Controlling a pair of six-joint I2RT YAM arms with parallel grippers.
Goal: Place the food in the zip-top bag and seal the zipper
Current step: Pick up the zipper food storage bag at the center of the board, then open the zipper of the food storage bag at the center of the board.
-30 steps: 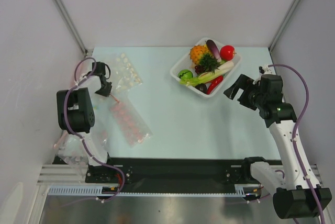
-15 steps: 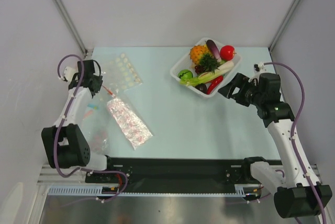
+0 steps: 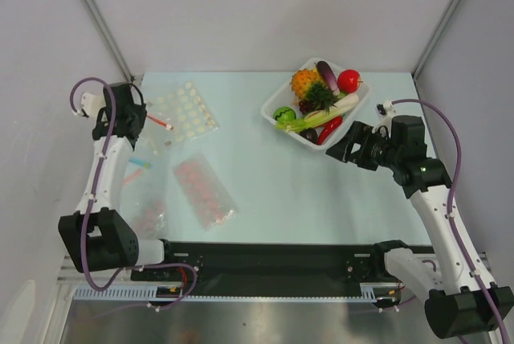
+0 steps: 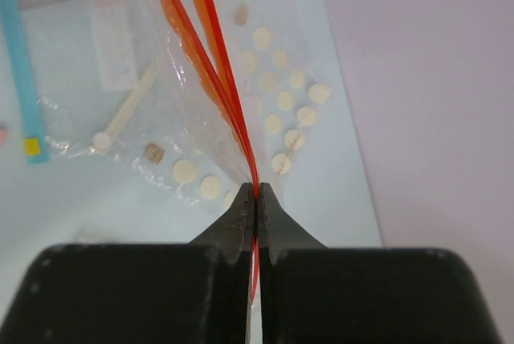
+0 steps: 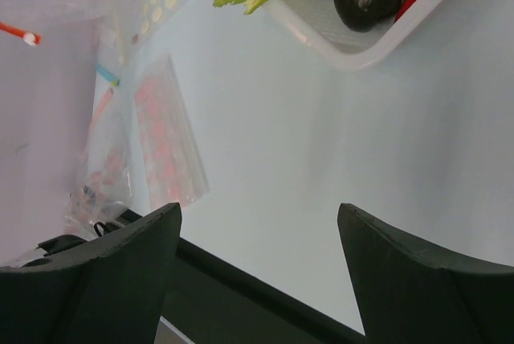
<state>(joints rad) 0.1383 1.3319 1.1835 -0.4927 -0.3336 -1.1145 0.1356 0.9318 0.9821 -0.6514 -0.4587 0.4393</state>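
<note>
Left hand (image 4: 255, 195) pinching zipper (image 4: 215, 63) between closed fingers, near strip end. Zip-top bag (image 4: 152, 71) spreading out ahead of this hand, above sheet of white dots (image 4: 281, 103) lying on worktop (image 3: 257, 175). Right hand (image 5: 257, 214) hovering over worktop with fingers wide apart, gripping nothing. Pineapple (image 3: 304, 81), green fruit (image 3: 283, 113) and red fruit (image 3: 348, 80) sitting in white tray (image 5: 349, 53) just ahead of right hand, well apart from bag.

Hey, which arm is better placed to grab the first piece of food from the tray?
Right. The right gripper hangs open beside the white tray of toy food, while the left gripper is shut on the zip-top bag's zipper at the far left.
</note>
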